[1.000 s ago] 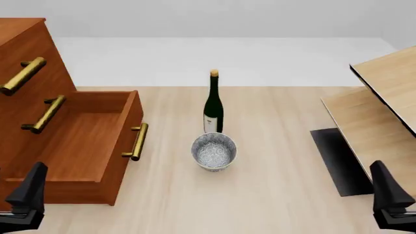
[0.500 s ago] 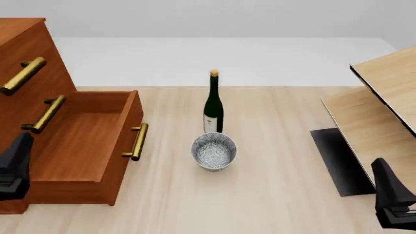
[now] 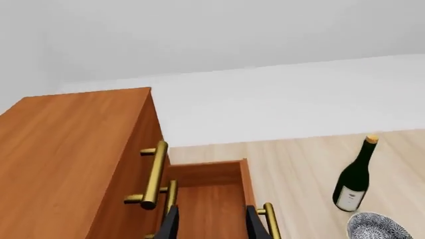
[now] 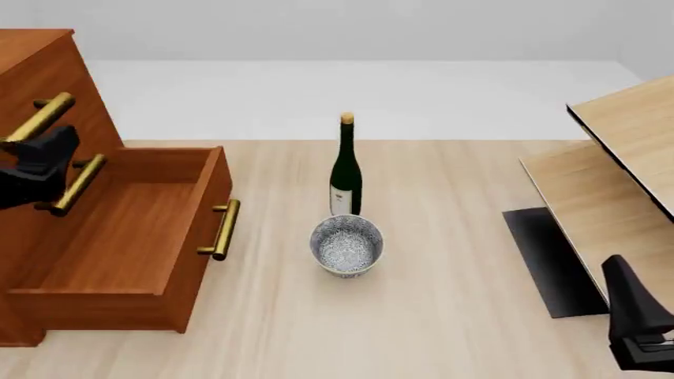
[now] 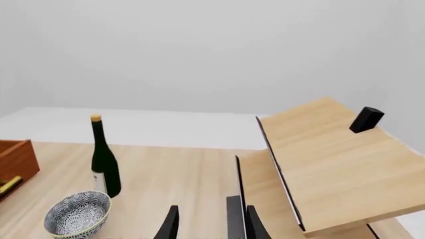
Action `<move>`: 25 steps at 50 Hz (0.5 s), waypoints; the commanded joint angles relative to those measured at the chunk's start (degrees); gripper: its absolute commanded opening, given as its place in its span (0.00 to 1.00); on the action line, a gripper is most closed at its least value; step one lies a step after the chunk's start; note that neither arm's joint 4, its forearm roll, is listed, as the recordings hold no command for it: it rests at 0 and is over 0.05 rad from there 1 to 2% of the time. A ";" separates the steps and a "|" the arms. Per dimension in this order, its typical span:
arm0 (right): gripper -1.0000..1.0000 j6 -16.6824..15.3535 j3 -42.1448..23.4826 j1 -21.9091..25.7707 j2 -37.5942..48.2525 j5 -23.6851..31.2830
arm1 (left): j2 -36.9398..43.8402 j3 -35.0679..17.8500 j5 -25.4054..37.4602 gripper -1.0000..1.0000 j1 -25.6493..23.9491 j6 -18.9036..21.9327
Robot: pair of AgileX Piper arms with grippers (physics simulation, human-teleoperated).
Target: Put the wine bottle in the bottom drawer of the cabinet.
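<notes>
The dark-green wine bottle stands upright mid-table, right behind a patterned bowl; both wrist views catch it too: wine bottle, wine bottle. At the left stands the reddish-brown cabinet, its bottom drawer pulled out and holding nothing. My left gripper hovers open over the drawer's back left, close to the upper brass handles; its fingers frame the drawer. My right gripper sits open, low at the near right, far from the bottle.
The drawer's brass handle juts toward the bowl. Pale light-wood furniture with a black panel fills the right side. Bare tabletop lies between the bowl and my right gripper.
My left gripper has risen from the near left corner to beside the cabinet's upper handles, above the open drawer. The right gripper has barely shifted. Bottle and bowl are unmoved.
</notes>
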 commanded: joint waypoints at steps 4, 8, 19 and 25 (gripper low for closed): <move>1.00 -0.39 0.01 0.46 0.13 0.43 | 13.15 -13.24 8.54 1.00 -0.23 0.03; 1.00 -0.49 0.09 0.90 -0.07 0.78 | 16.52 -14.22 9.74 1.00 -0.22 2.22; 1.00 -0.42 -0.11 0.87 0.21 0.58 | 26.64 -17.13 12.09 1.00 -0.72 1.20; 1.00 -0.32 -0.05 0.83 0.23 0.56 | 29.33 -16.61 11.05 1.00 -1.13 1.19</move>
